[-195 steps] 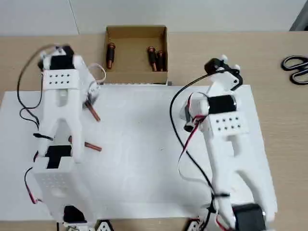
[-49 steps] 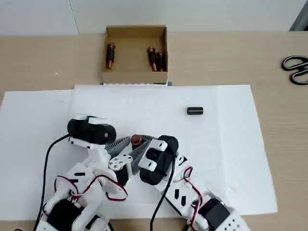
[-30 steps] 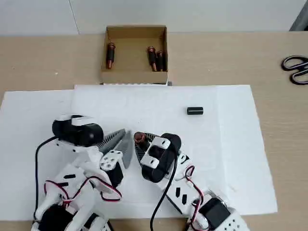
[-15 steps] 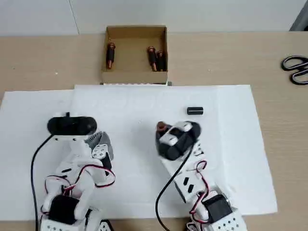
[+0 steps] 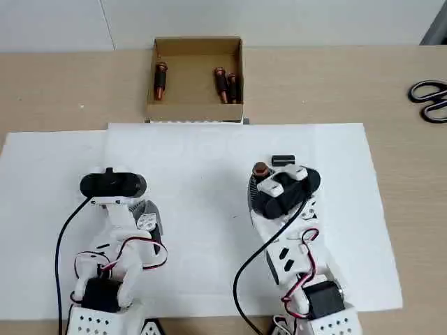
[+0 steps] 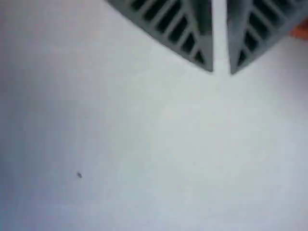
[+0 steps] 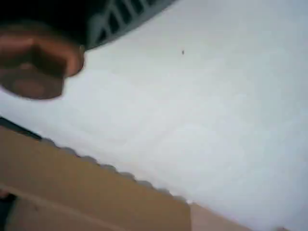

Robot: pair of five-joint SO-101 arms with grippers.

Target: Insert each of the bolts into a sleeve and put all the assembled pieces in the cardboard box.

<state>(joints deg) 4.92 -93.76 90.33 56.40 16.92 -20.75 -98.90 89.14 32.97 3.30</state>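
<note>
So from where I'm standing: the right gripper [image 5: 258, 180] sits a bit right of centre in the high view, over the white paper sheet [image 5: 195, 167], and it's clamped on a bolt [image 5: 261, 168]. The copper head pokes out at the tip, on the side facing the top of the frame. In the right wrist view the same bolt [image 7: 36, 67] is a blurry copper blob in the upper left, with a grey finger [image 7: 130, 14] just beside it. Can't tell if there's anything slipped over its shank.

A loose black sleeve [image 5: 282, 160] lies on the paper just above and right of that gripper, very near the bolt head and partly tucked behind the arm.

The left gripper [image 5: 148, 213] is in the lower left of the high view, low over the paper. Its wrist camera shows the tips [image 6: 220, 67] all but closed, just a thin slit of paper between them, and nothing in there.

The cardboard box [image 5: 195, 112] is at top centre on the wooden table [image 5: 314, 84], touching the paper's top edge. Inside: one assembled piece [image 5: 160, 79] on the left, two more [image 5: 221, 84] side by side on the right.

Scissors [image 5: 429, 100] lie at the far right edge.
</note>
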